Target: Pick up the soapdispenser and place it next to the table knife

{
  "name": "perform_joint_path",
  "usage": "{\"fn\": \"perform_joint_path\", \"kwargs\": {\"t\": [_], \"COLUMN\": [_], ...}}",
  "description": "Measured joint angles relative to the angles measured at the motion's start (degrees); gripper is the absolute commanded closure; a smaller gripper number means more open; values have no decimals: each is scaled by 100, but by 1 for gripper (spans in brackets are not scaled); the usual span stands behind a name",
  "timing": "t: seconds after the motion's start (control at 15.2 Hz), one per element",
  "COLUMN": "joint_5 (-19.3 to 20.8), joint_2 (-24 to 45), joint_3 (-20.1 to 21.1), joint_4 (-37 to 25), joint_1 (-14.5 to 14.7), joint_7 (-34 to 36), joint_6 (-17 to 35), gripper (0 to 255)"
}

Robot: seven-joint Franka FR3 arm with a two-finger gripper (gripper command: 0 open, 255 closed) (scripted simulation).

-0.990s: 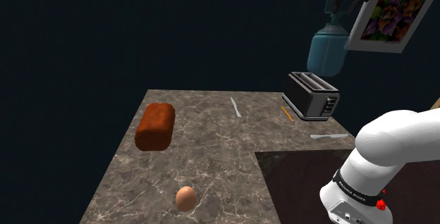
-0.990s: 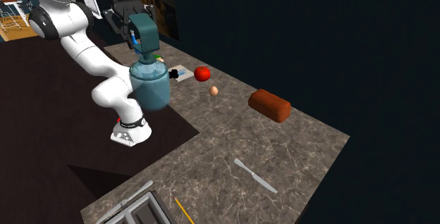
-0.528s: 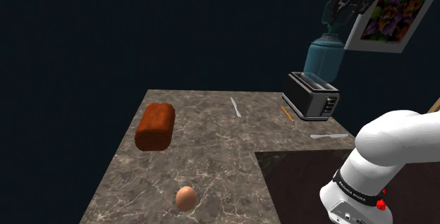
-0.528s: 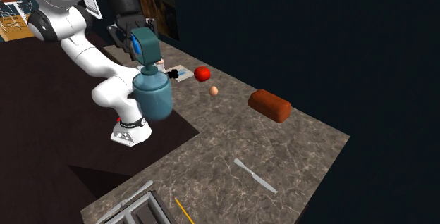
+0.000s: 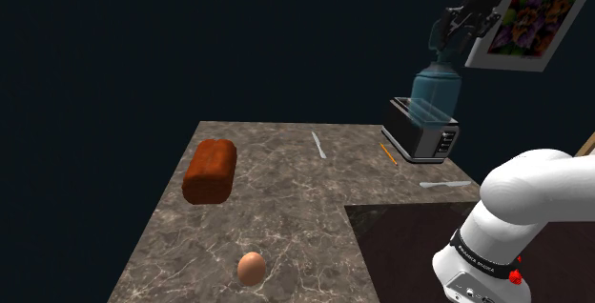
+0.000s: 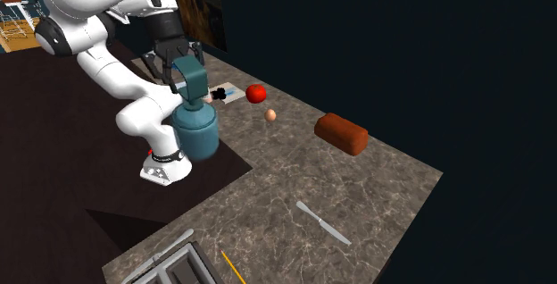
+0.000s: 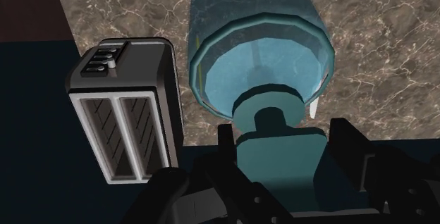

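Marbled stone counter (image 5: 276,206) (dispenser (image 7: 257,53) glossy, translucent)

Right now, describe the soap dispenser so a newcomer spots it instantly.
Find the brown marble counter, then the silver two-slot toaster on it. In the air beside that hangs a translucent teal pump bottle, clasped by black fingers: the only item off the surface.

One each of soap dispenser (image 5: 437,91), toaster (image 5: 422,131), loaf (image 5: 211,171), egg (image 5: 251,268), tomato (image 6: 256,93), pencil (image 5: 387,153), table knife (image 5: 318,145) and pale utensil (image 5: 445,185).
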State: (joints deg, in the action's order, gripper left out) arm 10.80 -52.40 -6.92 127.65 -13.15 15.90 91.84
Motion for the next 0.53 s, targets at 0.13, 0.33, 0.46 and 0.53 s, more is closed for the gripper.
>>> {"fn": "perform_joint_path", "kwargs": {"t": [0.13, 0.33, 0.46, 0.53], "joint_5": [21, 41, 53, 60], "joint_2": [-63, -198, -272, -304], "joint_3": [-27, -38, -45, -50], "joint_4": [185, 499, 697, 787], "joint_1": [-7, -18, -24, -27], "joint_7": [0, 27, 48, 56], "joint_6": [124, 302, 424, 481], "gripper": [255, 255, 255, 255]}}
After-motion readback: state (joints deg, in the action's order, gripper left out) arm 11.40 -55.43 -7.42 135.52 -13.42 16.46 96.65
